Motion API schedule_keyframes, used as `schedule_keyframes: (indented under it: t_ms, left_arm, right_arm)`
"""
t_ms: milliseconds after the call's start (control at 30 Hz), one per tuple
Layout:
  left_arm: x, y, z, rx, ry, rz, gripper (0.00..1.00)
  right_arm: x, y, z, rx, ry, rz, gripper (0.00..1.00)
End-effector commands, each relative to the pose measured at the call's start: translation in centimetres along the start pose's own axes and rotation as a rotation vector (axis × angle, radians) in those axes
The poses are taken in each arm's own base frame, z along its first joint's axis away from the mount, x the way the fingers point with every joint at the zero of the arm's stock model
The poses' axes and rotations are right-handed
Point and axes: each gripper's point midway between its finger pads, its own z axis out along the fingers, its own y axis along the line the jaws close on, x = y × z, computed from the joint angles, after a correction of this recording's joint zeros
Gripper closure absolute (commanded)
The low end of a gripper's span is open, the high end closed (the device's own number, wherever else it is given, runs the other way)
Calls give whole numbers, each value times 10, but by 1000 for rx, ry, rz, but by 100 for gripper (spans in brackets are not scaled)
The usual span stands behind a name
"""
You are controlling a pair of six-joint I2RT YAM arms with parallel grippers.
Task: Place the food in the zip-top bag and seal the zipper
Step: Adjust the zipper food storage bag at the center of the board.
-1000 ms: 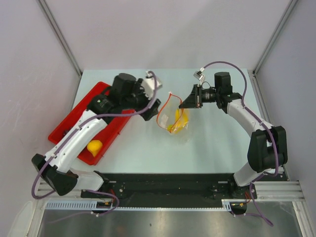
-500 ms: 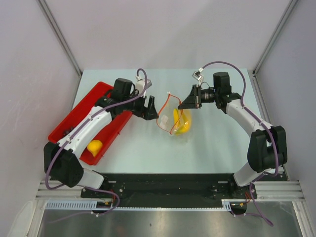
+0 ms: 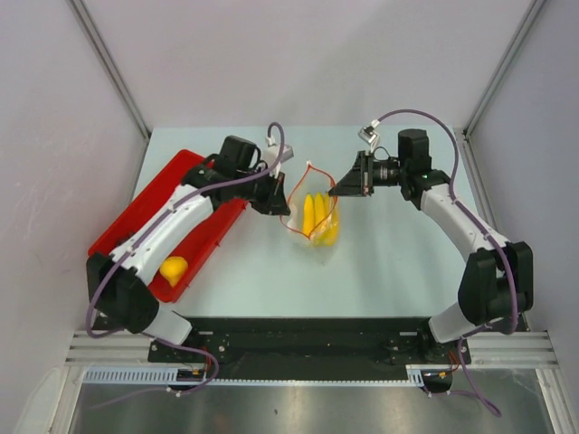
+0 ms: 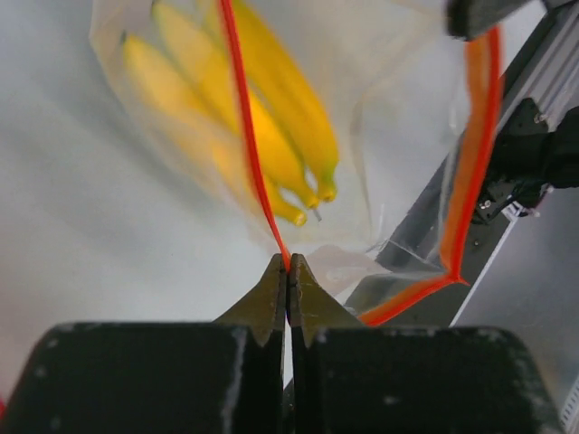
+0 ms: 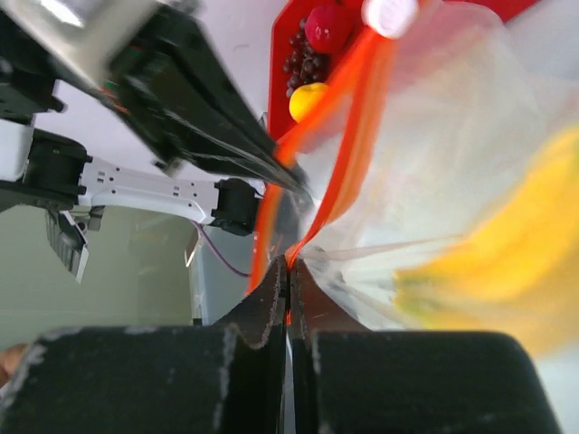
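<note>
Left gripper (image 4: 288,271): jaws pressing together, pinching the zipper (image 4: 246,136)
Right gripper (image 5: 288,268): pinching the zipper's opposite side
Zip-top bag (image 3: 314,201): being held between both grippers (mouth gaping)
Banana bunch (image 3: 317,219): lying inside the bag
Yellow-orange fruit (image 3: 173,268): sitting in the red tray (image 3: 127,221)

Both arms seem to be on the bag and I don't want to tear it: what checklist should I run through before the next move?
1. Left gripper shut on the thin red-orange zipper strip: ok.
2. Right gripper shut on the same strip: ok.
3. Mouth of the clear crinkly plastic bag open, strip sides apart: ok.
4. Yellow banana bunch inside the bag: ok.
5. All food bagged: not ok; round yellow-orange fruit, red round fruit and dark purple grape cluster lie in the red tray.
6. Zipper sealed: not ok.
</note>
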Motion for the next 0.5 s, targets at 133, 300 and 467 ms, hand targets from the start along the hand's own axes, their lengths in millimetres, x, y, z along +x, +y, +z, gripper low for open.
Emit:
schedule_keyframes:
  t_ms: [133, 300, 467]
  left_arm:
    - [10, -22, -44, -19, 36, 132, 100]
    - [-4, -3, -40, -74, 7, 126, 100]
    - [-5, 11, -54, -98, -10, 110, 74]
  right_arm:
    - [2, -5, -10, 241, -30, -88, 100]
    - [-10, -4, 3, 251, -33, -129, 100]
    - [-2, -17, 4, 310, 14, -176, 100]
